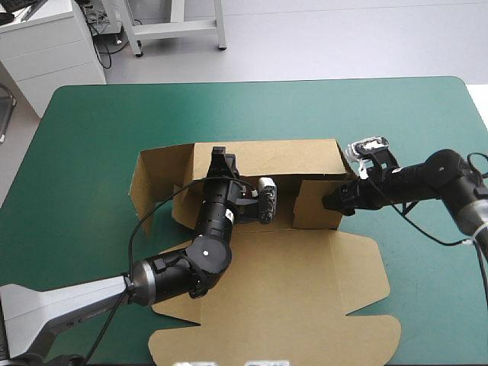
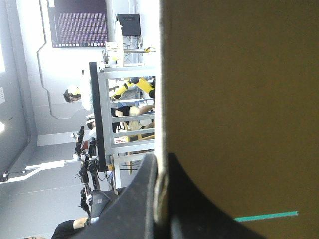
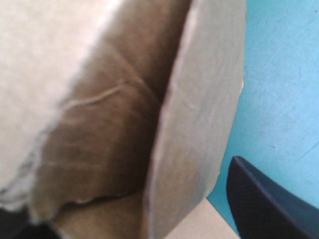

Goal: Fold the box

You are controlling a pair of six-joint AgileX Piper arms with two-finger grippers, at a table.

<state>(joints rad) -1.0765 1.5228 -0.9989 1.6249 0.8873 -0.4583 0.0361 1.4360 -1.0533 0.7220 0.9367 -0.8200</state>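
The brown box point(image 1: 305, 282) lies in the middle of the table, its broad lid panel flat toward the near edge. Its back wall point(image 1: 282, 156) stands raised, with side flaps point(image 1: 156, 183) partly up. My left gripper point(image 1: 220, 158) reaches over the tray floor to the back wall's top edge. In the left wrist view that gripper point(image 2: 160, 167) is shut on the board's edge, with the board point(image 2: 239, 99) upright beside it. My right gripper point(image 1: 334, 200) sits at the right side wall point(image 1: 314, 204). It stands open in the right wrist view, straddling that wall point(image 3: 199, 124), one black finger point(image 3: 264, 199) outside it.
The teal-green cover point(image 1: 91, 152) shows on all sides of the box. White cabinets point(image 1: 46, 46) and a metal frame point(image 1: 179, 27) stand beyond the table's far edge. The lid's front tabs point(image 1: 274, 343) reach close to the near edge.
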